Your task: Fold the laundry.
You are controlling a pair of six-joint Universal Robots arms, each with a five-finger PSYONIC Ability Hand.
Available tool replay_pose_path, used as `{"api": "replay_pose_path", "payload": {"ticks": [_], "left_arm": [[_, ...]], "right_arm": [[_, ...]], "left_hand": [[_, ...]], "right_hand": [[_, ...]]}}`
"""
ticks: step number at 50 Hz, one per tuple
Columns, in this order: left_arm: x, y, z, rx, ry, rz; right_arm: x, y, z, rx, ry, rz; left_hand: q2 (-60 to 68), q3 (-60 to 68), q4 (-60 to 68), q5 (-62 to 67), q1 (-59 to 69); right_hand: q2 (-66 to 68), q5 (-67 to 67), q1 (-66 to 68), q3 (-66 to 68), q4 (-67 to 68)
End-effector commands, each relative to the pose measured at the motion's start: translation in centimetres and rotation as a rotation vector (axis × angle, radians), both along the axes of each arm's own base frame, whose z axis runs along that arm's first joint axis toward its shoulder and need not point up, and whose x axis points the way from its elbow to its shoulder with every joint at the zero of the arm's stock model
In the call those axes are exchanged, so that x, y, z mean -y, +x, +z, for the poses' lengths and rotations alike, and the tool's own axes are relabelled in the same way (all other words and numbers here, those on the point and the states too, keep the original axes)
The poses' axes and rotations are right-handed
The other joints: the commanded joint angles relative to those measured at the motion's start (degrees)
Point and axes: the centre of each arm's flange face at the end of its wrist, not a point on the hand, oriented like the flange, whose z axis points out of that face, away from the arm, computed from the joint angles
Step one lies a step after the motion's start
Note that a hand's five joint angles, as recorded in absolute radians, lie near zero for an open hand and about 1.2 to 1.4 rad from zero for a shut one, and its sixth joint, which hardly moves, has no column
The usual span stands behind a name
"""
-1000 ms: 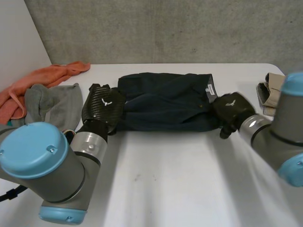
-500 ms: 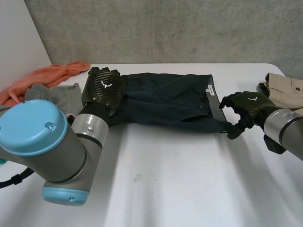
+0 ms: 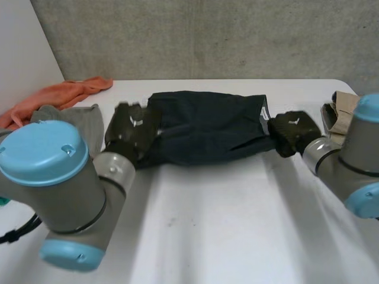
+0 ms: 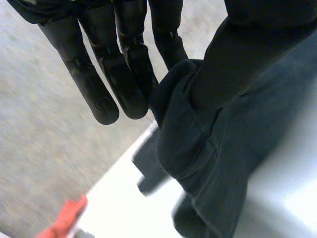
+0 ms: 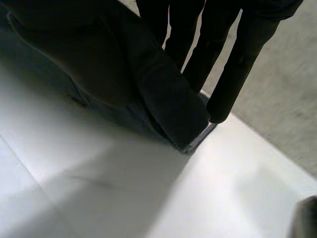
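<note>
Lying across the table (image 3: 237,225): dark garment (image 3: 204,127), apparently part-folded, more folds likely due. Left hand (image 3: 131,127) pinches its left end between straight fingers and thumb; right hand (image 3: 291,131) likewise pinches the waistband end. Orange cloth (image 3: 59,94) and grey cloth (image 3: 77,121) lie crumpled aside.

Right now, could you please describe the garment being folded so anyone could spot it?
On the white table, look between the left hand and right hand. The dark navy garment stretches between them, pinched at both ends; unlike the orange cloth and grey cloth nearby, it bears a white label.
</note>
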Motion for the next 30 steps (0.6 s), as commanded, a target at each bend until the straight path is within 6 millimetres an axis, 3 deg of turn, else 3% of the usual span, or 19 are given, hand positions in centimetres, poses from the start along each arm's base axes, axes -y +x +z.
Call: {"api": "replay_pose_path", "payload": {"ticks": [1,4,9,12,17,23,26,27,28,30], "left_arm": [[-4.9,3.0,-1.6,0.22,0.232,-0.03],[-7.3,4.3,-2.5,0.334,0.337,-0.057],[-11.4,4.9,-2.8,0.428,0.406,-0.156],[-13.4,4.9,-2.8,0.457,0.427,-0.224],[-14.9,4.6,-2.8,0.495,0.444,-0.289],[-12.6,3.1,-2.5,0.512,0.353,-0.289],[-8.8,1.2,-2.5,0.478,0.253,-0.239],[-7.7,0.9,-2.4,0.461,0.223,-0.219],[-5.3,0.0,-1.9,0.418,0.154,-0.182],[-3.3,-0.9,-1.6,0.381,0.09,-0.155]], "right_arm": [[-5.0,-2.4,3.9,-0.226,0.072,0.037],[-7.2,-4.3,3.4,-0.394,0.176,0.064],[-10.2,-6.2,2.0,-0.618,0.324,0.117],[-11.8,-6.7,2.7,-0.655,0.347,0.123],[-12.1,-6.6,3.1,-0.645,0.333,0.131],[-11.3,-6.0,3.0,-0.617,0.302,0.154],[-9.6,-5.5,2.6,-0.595,0.241,0.137],[-8.2,-5.1,2.4,-0.564,0.191,0.105],[-7.5,-5.0,2.3,-0.544,0.165,0.081],[-6.1,-4.7,2.3,-0.498,0.117,0.038]], "left_hand": [[11.3,11.1,11.0,13.4,14.1],[11.3,11.1,11.0,13.4,14.1],[11.3,11.1,11.0,13.4,14.1],[11.3,11.1,11.0,13.4,14.1],[11.3,11.1,11.0,13.4,14.1],[11.3,11.1,11.0,13.4,14.1],[11.3,11.1,11.0,13.4,14.1],[11.3,11.1,11.0,13.4,14.1],[11.3,11.1,11.0,13.4,14.1],[11.3,11.1,11.0,13.4,14.1]], "right_hand": [[12.6,14.1,18.0,11.6,11.3],[12.6,14.1,18.0,11.6,11.3],[12.6,14.1,18.0,11.6,11.3],[12.6,14.1,18.0,11.6,11.3],[12.6,14.1,18.0,11.6,11.3],[12.6,14.1,18.0,11.6,11.3],[12.6,14.1,18.0,11.6,11.3],[12.6,14.1,18.0,11.6,11.3],[12.6,14.1,18.0,11.6,11.3],[12.6,14.1,18.0,11.6,11.3]]}}
